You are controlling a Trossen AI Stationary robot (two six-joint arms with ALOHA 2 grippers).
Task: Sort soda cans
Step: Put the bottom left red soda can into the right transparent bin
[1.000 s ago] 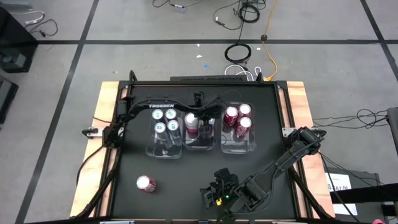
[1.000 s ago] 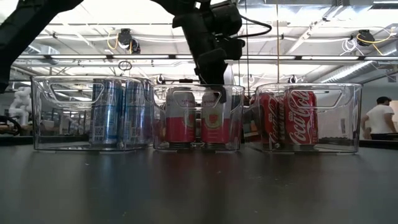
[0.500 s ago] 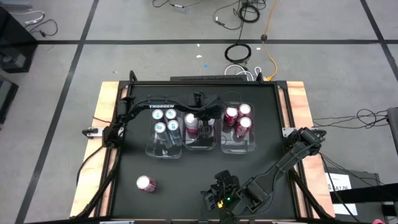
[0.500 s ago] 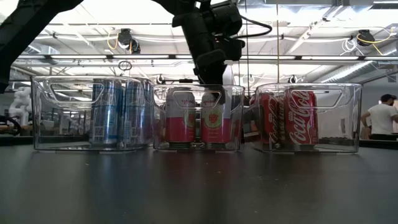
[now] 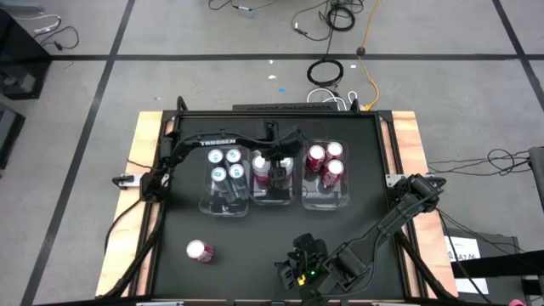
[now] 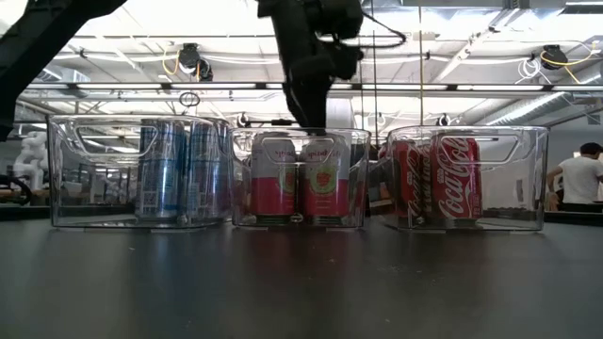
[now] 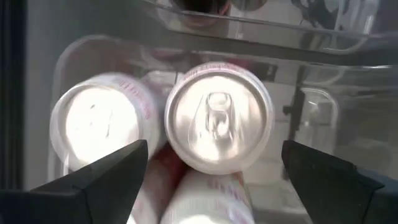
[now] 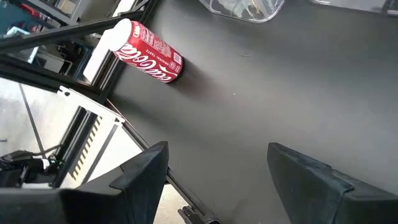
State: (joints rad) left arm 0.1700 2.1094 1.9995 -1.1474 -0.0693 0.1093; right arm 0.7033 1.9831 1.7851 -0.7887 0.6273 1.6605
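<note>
Three clear bins (image 5: 229,206) sat in a row on the black desk (image 5: 255,246) in the high view, on a grey floor strewn with cables; one red can (image 5: 200,252) stood alone near the desk's front left. Low view: a workshop ceiling and a person behind; the left gripper (image 6: 308,118) hung just above the pink cans (image 6: 320,179) in the middle bin. Left wrist view: fingers spread wide, released, over a can top (image 7: 217,118). Right wrist view: right gripper (image 8: 217,180) open, well apart from the Coca-Cola can.
</note>
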